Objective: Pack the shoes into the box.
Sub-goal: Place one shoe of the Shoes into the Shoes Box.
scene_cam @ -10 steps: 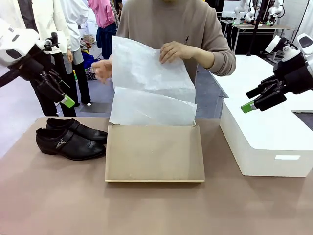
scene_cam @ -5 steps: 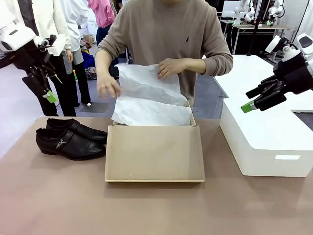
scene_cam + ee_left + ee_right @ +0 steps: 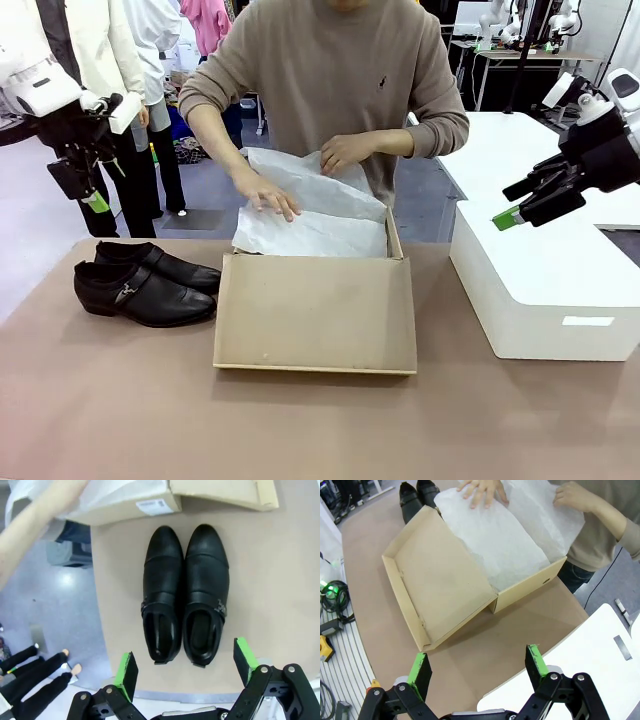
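Observation:
Two glossy black shoes [image 3: 145,282] lie side by side on the table's left, toes toward the box; the left wrist view looks straight down on the shoes [image 3: 186,592]. The tan box [image 3: 316,308] stands in the middle with its flap lid folded toward me. A person's hands [image 3: 268,192] press white tissue paper [image 3: 312,215] into the box [image 3: 450,577]. My left gripper [image 3: 88,190] hangs open high above the shoes, its fingers [image 3: 126,670] spread with nothing between. My right gripper [image 3: 520,205] hovers open above the white block, and in its wrist view that gripper [image 3: 477,666] is empty.
A large smooth white block [image 3: 545,285] stands at the table's right. The brown table [image 3: 300,420] has free room in front of the box and shoes. Other people stand behind at the far left.
The person lowered the raised tissue paper into the box and laid a hand on it. My left gripper swung down and leftward over the shoes. The right arm stayed still.

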Controlling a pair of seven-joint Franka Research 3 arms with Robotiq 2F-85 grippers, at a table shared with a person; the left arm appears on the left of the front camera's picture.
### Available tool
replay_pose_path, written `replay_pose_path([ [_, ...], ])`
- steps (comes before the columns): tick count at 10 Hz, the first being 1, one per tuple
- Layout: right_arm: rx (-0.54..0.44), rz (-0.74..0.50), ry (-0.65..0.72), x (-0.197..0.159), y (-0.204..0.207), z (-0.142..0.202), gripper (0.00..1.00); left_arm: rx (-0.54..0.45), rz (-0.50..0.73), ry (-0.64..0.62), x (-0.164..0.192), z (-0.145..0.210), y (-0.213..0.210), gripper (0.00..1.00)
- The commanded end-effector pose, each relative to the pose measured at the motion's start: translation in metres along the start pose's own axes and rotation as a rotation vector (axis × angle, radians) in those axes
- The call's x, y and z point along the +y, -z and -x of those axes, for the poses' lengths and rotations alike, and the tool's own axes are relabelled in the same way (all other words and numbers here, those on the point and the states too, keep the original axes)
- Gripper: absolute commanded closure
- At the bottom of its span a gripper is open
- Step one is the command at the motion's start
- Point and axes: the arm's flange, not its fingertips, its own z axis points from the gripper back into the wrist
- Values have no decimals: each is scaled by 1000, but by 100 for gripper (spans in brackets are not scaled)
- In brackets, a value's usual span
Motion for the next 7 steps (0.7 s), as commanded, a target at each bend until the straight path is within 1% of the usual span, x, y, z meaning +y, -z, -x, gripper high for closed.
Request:
replay_pose_path([
  [1,-29,-12,-25,-4,1,0,0,59,21,13,14,3,3,0],
  [2,-29,-12,-25,-4,1,0,0,79,19,10,18,4,6,0],
  [3,-29,-12,-25,-4,1,0,0,81,43,14,18,5,7,0],
  [4,-29,-12,-25,-4,1,0,0,42,15,3,12,5,10,0],
  [7,-29,-12,-25,-4,1,0,0,42,15,3,12,5,10,0],
])
